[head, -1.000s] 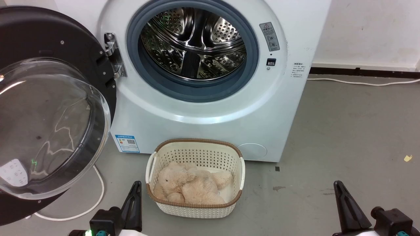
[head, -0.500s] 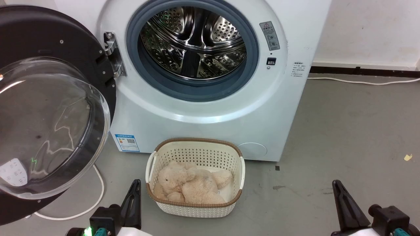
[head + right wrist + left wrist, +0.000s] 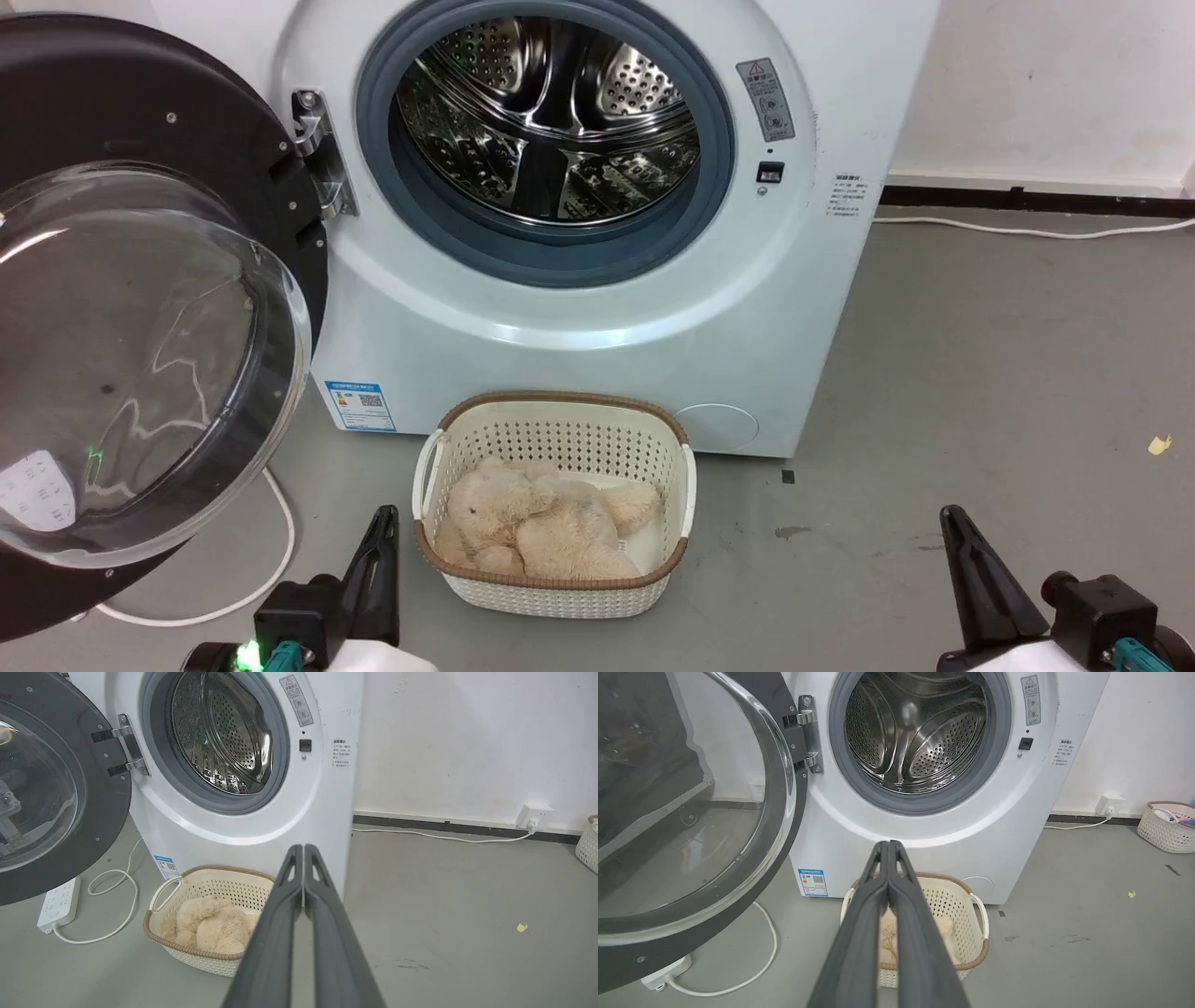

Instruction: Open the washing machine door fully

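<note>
Nearest the camera, the left gripper (image 3: pixel 888 843) has its two long dark fingers pressed together along their length, with nothing between them. The right gripper (image 3: pixel 299 847) is likewise closed tight and empty. In the head view they sit low at either corner, fingers pointing up, apart from everything.

Between them on the grey floor (image 3: pixel 980 373) stands a cream perforated basket (image 3: pixel 560 403) with a brown rim. A beige plush toy (image 3: pixel 541 527) lies inside it. A white cable (image 3: pixel 280 551) loops on the floor beside the left gripper and runs to a power strip (image 3: pixel 58 903).

The washing machine door (image 3: pixel 140 327) hangs swung out to the left, up and to the left of the left gripper and not touching it. The right gripper is well apart from the door, on the far side of the basket. The domed glass faces the camera. The black rim is held by the metal hinge (image 3: pixel 317 154). Whether the door is at the end of its swing is hard to judge from these angles.

Behind the basket is the washing machine (image 3: pixel 579 355), white, with a blue label (image 3: pixel 358 405) low on its front. Its grey-blue gasket (image 3: pixel 719 140) rings the bare steel drum (image 3: pixel 546 112). Farther back are the white wall (image 3: pixel 467 742) and a wall socket (image 3: pixel 534 814).
</note>
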You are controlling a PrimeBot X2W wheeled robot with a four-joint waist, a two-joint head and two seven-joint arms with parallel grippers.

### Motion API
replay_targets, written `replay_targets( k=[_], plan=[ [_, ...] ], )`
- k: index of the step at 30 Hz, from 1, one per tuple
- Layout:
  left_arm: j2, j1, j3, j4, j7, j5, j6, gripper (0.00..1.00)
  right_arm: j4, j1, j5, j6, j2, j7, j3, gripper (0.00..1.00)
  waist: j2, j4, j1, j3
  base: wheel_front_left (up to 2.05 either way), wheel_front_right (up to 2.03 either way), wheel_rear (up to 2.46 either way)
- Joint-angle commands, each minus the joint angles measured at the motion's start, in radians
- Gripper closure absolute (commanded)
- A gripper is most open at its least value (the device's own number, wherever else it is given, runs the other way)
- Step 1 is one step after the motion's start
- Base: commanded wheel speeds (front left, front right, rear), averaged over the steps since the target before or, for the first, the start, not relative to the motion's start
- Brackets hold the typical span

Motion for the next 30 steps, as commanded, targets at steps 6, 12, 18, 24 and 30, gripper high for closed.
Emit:
replay_targets(
  k=[6,12,18,24,30],
  plan=[
    [-0.012,-0.018,0.022,-0.007,0.016,0.025,-0.015,1.00,0.003,-0.024,-0.015,0.000,0.000,0.010,0.002,1.00,0.0000,-0.001,0.0000,0.002,0.00,0.00,0.00],
    [-0.021,-0.021,0.036,-0.009,0.026,0.039,-0.025,1.00,0.004,-0.030,-0.021,0.000,0.000,0.018,0.003,1.00,0.0000,-0.003,0.0000,0.003,0.00,0.00,0.00],
    [-0.029,-0.024,0.050,-0.011,0.036,0.054,-0.035,1.00,0.004,-0.037,-0.027,0.000,0.000,0.026,0.004,1.00,0.0000,-0.004,0.0000,0.004,0.00,0.00,0.00],
    [-0.038,-0.027,0.063,-0.013,0.046,0.069,-0.045,1.00,0.004,-0.043,-0.033,0.000,0.000,0.034,0.004,1.00,0.0000,-0.005,0.0000,0.006,0.00,0.00,0.00],
    [-0.047,-0.029,0.077,-0.015,0.057,0.084,-0.055,1.00,0.005,-0.050,-0.039,0.000,0.000,0.042,0.005,1.00,0.0000,-0.006,0.0000,0.007,0.00,0.00,0.00]
  ],
)
